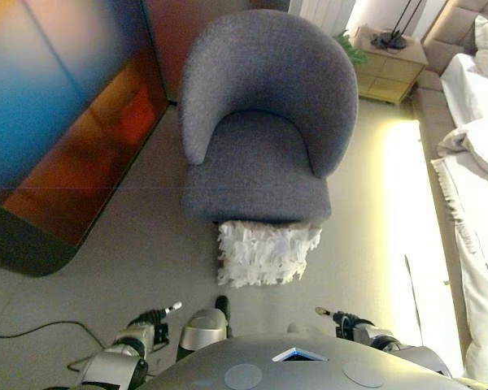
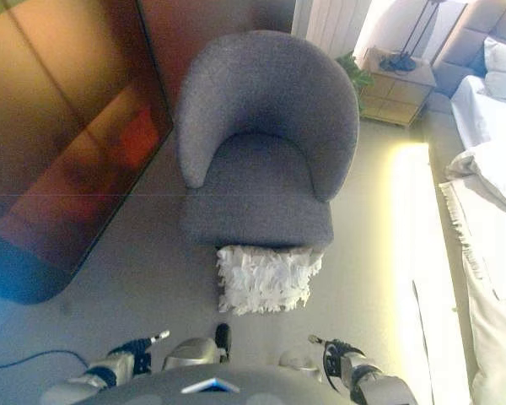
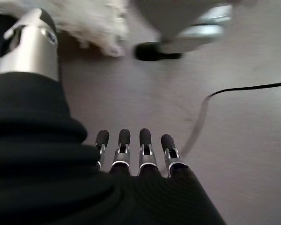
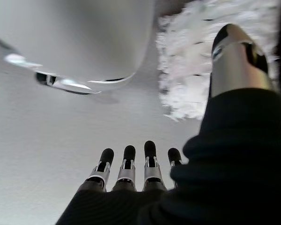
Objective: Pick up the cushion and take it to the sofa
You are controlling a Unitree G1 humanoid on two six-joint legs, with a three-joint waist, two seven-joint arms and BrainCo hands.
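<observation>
A white shaggy cushion (image 1: 264,252) lies on the floor, leaning against the front of a grey round-backed armchair (image 1: 260,122). It also shows in the right eye view (image 2: 266,278), in the left wrist view (image 3: 91,21) and in the right wrist view (image 4: 192,65). My left hand (image 1: 150,318) hangs low at the lower left, fingers straight, holding nothing. My right hand (image 1: 342,321) hangs low at the lower right, fingers straight and empty. Both hands are short of the cushion, one on each side.
A dark glossy panel (image 1: 57,122) stands at the left. A wooden bedside table (image 1: 390,65) with a lamp base stands at the back right. A bed with white bedding (image 1: 476,179) runs along the right. Pale floor (image 1: 146,244) lies between me and the armchair.
</observation>
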